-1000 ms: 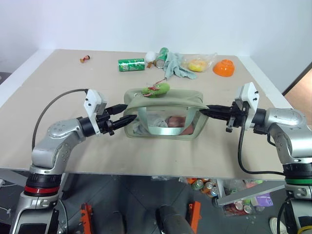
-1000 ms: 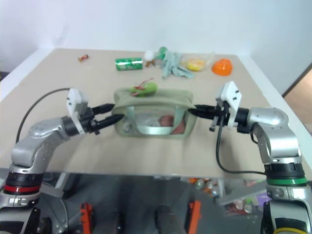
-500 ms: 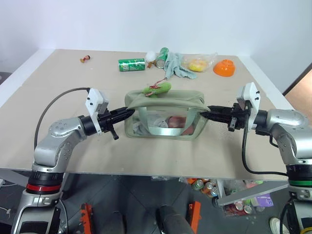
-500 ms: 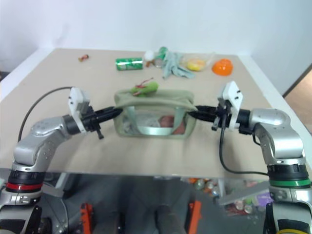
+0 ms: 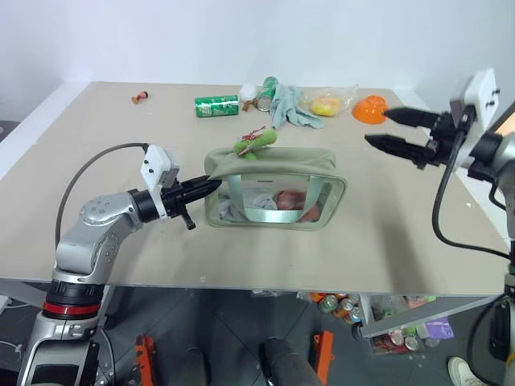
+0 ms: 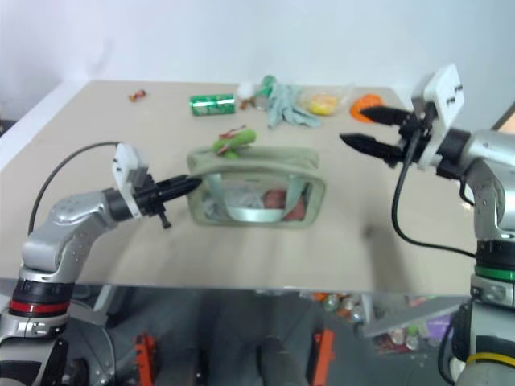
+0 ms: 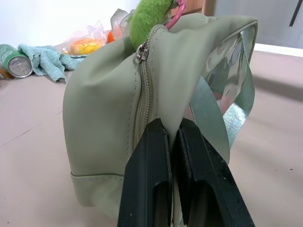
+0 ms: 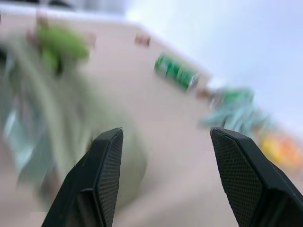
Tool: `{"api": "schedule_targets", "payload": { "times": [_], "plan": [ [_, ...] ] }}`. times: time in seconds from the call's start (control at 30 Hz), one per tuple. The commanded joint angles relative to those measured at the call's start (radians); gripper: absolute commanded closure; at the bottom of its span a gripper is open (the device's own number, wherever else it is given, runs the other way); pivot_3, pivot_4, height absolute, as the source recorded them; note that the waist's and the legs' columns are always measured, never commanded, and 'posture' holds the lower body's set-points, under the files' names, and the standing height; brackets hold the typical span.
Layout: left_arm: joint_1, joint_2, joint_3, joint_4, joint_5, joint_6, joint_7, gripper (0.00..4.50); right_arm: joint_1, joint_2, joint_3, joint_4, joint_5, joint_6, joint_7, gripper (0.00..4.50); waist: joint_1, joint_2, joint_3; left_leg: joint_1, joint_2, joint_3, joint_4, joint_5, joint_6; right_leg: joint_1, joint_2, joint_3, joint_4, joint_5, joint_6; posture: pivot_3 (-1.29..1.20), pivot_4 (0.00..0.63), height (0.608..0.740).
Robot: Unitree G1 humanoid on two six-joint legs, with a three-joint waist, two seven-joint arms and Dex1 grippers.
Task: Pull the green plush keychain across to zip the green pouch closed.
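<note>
The green pouch [image 5: 273,190] stands upright in the middle of the table, its clear window facing me. The green plush keychain [image 5: 256,143] lies on its top edge, toward the left end, hooked to the zipper pull [image 7: 140,52] by a pink ring. My left gripper [image 5: 208,186] is level with the pouch's left end and shut on a fold of fabric there; the left wrist view shows the two fingers [image 7: 147,179] pinched together below the zipper. My right gripper [image 5: 376,127] hangs open in the air, up and to the right of the pouch, touching nothing.
Along the table's far edge lie a green soda can [image 5: 217,106], a second can [image 5: 266,94], a pale glove [image 5: 290,109], a plastic bag with something yellow in it [image 5: 327,104] and an orange bowl [image 5: 370,109]. A small reddish item [image 5: 140,98] sits far left.
My left gripper closed on the pouch's left end and stayed there. My right gripper let go of the right end, opened, and rose up and away to the right.
</note>
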Motion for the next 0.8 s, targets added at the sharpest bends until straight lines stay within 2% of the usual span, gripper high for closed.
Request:
{"api": "schedule_targets", "payload": {
  "times": [0.03,0.17,0.3,0.47,0.8],
  "plan": [
    [0.005,0.005,-0.013,-0.031,0.009,0.001,0.001,4.50,-0.064,0.081,0.101,-0.059,-0.012,0.007,0.000,1.48,0.000,0.000,0.000,0.000,0.000,0.000,0.000,0.000,0.000,0.000,0.000,0.000,0.000,0.000,0.000,0.00,0.150,0.740],
    [0.010,-0.002,-0.016,-0.040,0.006,0.005,0.009,4.50,-0.141,0.165,0.194,-0.010,-0.045,-0.036,0.051,1.48,0.003,0.001,0.001,-0.003,0.000,0.000,0.000,0.000,0.000,-0.002,-0.001,0.000,0.000,0.001,0.003,0.00,0.150,0.740],
    [0.017,-0.006,-0.021,-0.050,0.003,0.006,0.015,4.50,-0.242,0.226,0.239,0.127,-0.072,-0.047,0.090,1.48,0.008,0.001,0.001,-0.010,-0.002,0.000,0.000,0.000,0.000,-0.009,-0.003,-0.001,-0.001,0.002,0.006,0.00,0.150,0.740],
    [0.030,-0.006,-0.027,-0.058,0.004,0.004,0.017,4.50,-0.320,0.273,0.277,0.247,-0.125,-0.142,0.155,0.02,0.008,0.001,0.001,-0.010,-0.002,0.000,-0.001,0.000,0.000,-0.009,-0.004,-0.002,-0.001,0.001,0.006,0.00,0.150,0.740],
    [0.024,-0.014,-0.031,-0.045,0.008,-0.004,0.019,4.50,-0.382,0.387,0.326,0.389,-0.206,-0.297,0.230,0.02,0.007,0.001,0.001,-0.010,-0.002,-0.001,-0.001,0.000,0.000,-0.009,-0.004,-0.003,-0.001,0.002,0.006,0.00,0.150,0.740]
  ]
}}
